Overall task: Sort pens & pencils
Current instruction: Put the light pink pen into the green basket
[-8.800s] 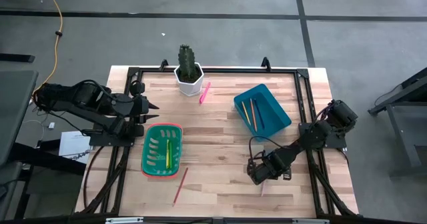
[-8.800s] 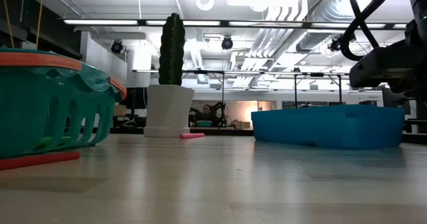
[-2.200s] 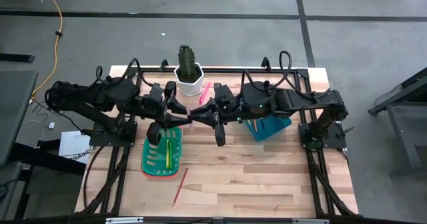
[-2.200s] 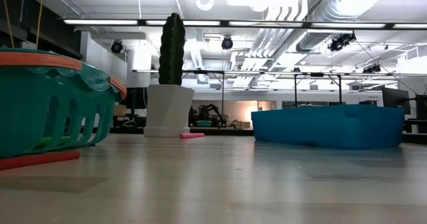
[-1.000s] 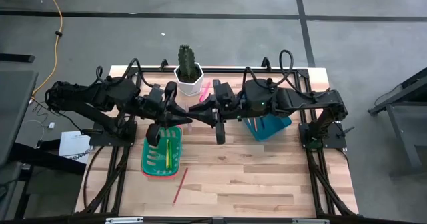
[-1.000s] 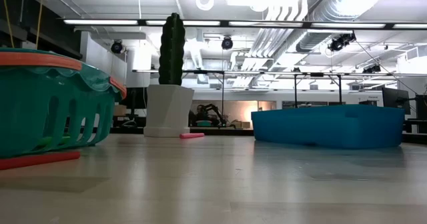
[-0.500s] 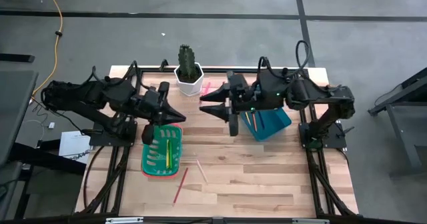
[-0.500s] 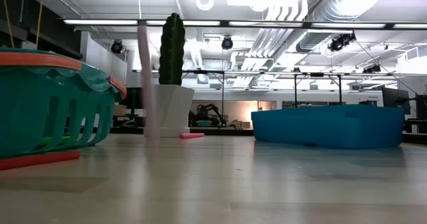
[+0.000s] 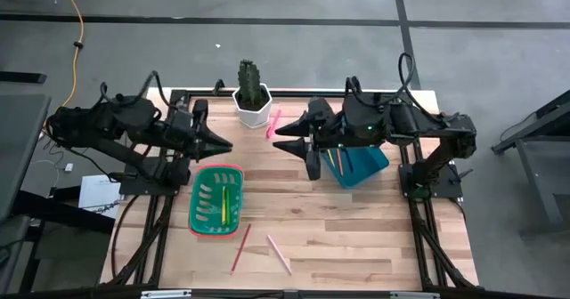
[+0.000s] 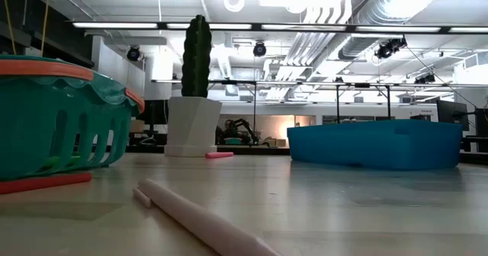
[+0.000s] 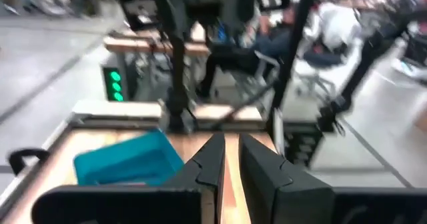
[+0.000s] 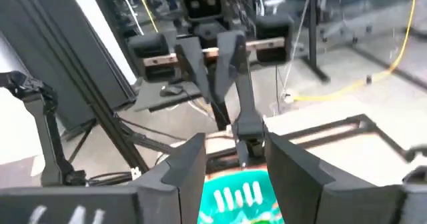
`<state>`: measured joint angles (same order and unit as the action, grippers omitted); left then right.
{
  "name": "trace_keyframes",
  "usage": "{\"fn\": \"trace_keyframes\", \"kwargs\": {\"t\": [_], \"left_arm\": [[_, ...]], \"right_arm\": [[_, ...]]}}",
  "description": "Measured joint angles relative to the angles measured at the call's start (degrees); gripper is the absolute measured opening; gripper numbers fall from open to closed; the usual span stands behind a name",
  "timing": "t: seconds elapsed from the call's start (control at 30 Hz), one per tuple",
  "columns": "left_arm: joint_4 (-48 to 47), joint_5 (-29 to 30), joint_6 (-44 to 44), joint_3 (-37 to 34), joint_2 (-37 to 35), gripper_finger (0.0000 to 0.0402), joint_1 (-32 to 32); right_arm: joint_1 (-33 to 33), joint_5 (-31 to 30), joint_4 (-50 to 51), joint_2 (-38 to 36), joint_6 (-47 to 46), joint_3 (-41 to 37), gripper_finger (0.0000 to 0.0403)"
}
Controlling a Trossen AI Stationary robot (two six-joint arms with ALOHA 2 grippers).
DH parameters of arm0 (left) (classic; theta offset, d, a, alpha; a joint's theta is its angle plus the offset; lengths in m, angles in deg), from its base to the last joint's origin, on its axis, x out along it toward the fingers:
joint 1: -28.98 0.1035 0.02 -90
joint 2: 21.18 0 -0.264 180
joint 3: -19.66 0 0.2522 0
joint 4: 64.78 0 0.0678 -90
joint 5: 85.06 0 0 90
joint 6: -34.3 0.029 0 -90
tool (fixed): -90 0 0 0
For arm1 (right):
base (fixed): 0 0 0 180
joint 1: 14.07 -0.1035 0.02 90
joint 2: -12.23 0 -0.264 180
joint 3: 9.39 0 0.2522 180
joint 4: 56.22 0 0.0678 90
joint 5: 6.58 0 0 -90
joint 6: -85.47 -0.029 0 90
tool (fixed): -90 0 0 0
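From above, a pale salmon pencil point(image 9: 279, 254) lies on the desk point(image 9: 356, 237) just beside the red pencil point(image 9: 240, 248), both below the green basket point(image 9: 216, 199); the low view shows it only as a blurred, cut-off stick point(image 10: 202, 224). The left tool point(image 9: 225, 145), above the basket, has its fingers nearly pressed together and empty. The right tool point(image 9: 278, 140), beside the blue bin point(image 9: 374, 157) holding pencils, stands spread with nothing between its fingers; a pink pen point(image 9: 273, 122) lies by the cactus pot point(image 9: 252, 106).

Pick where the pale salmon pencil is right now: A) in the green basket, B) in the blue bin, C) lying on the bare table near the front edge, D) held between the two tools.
C: the pale salmon pencil lies flat on the table, right of the green basket, with both arms lifted away.
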<state>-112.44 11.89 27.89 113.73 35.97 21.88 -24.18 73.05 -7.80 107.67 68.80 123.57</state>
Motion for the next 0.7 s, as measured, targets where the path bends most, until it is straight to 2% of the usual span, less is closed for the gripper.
{"fn": "trace_keyframes", "kwargs": {"t": [0.2,0.43,0.7], "left_arm": [[-14.0,-6.9,-2.2,0.0,0.6,0.0035,-0.1],[-24.0,-8.4,-2.8,0.0,0.2,0.0035,-0.1],[-32.1,-9.4,-0.8,0.0,-5.0,0.0035,-2.0]], "right_arm": [[-1.0,4.0,7.8,4.9,-9.3,-0.1,0.0147],[-1.8,9.5,12.7,12.0,-20.2,-0.1,0.0147],[-4.8,10.0,8.1,16.7,-30.8,-0.1,0.0134]]}}
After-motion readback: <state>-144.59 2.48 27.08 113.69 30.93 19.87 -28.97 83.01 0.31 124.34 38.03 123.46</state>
